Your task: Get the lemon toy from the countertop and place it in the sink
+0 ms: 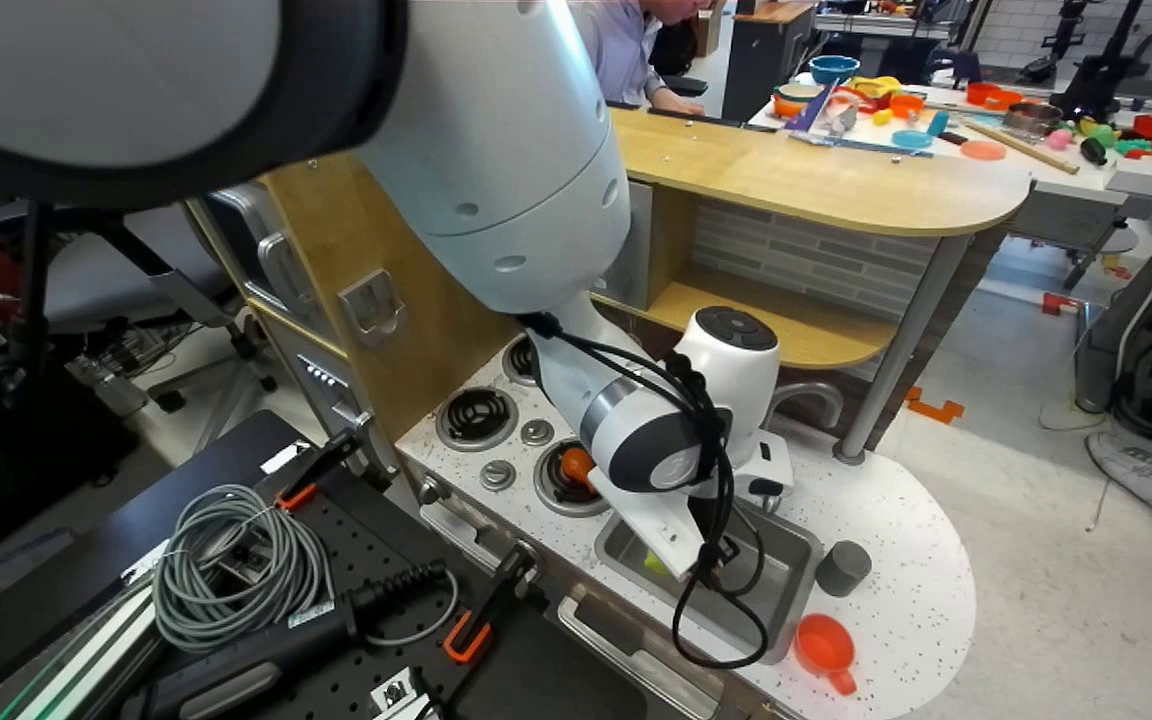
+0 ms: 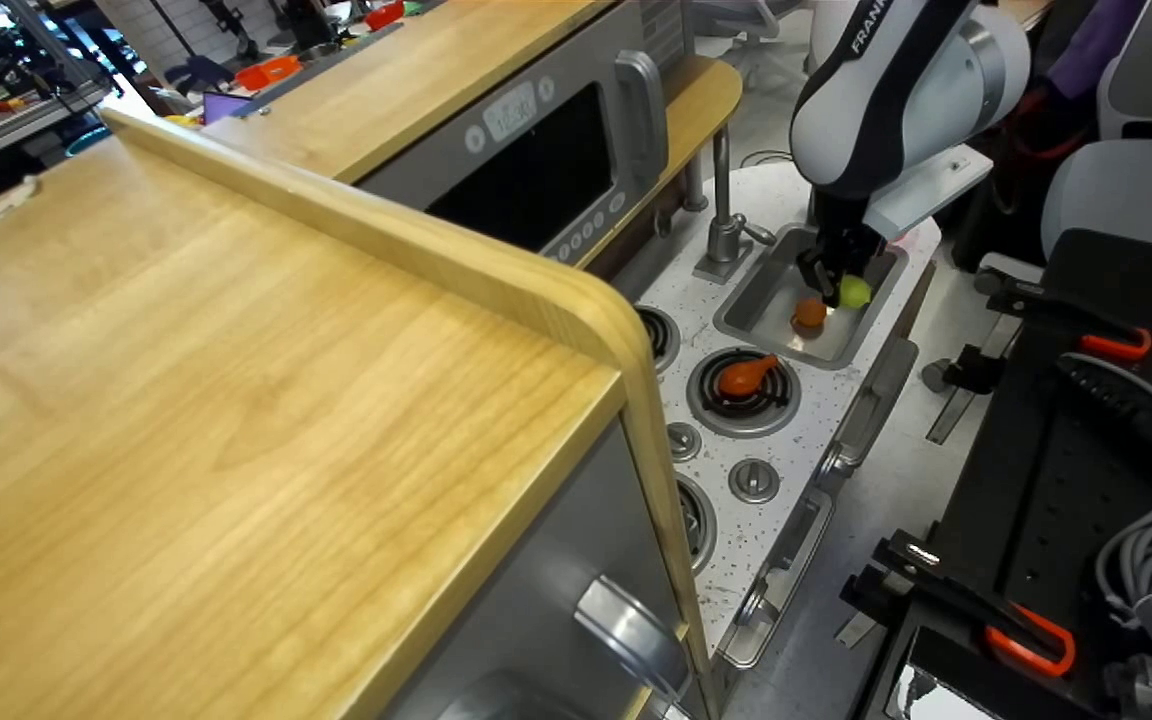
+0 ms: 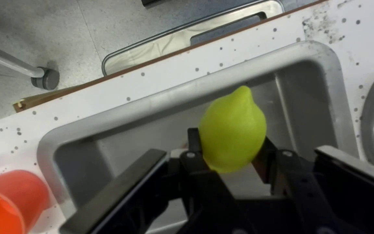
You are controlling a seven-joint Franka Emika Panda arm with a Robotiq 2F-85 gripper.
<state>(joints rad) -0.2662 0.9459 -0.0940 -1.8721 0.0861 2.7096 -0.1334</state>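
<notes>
Wrist view: claw (image 3: 230, 143) pinching the lemon toy (image 3: 234, 130) from either side, near frame centre; long axis roughly vertical in frame, pointed end up. Toy within outline of the sink (image 3: 174, 96); floor contact: cannot tell. Judged next: release. In an exterior view, upper right, arm (image 2: 891, 105) reads "FRANK", cut off; microwave display (image 2: 512, 112) illegible.

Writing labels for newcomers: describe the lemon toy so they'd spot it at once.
Find the white countertop, then the rectangular grey sink set into it. There, the gripper holds the lemon toy. Its yellow-green color and pointed tip set it apart from the small orange ball nearby and the red-orange toy piece on a burner ring.
</notes>
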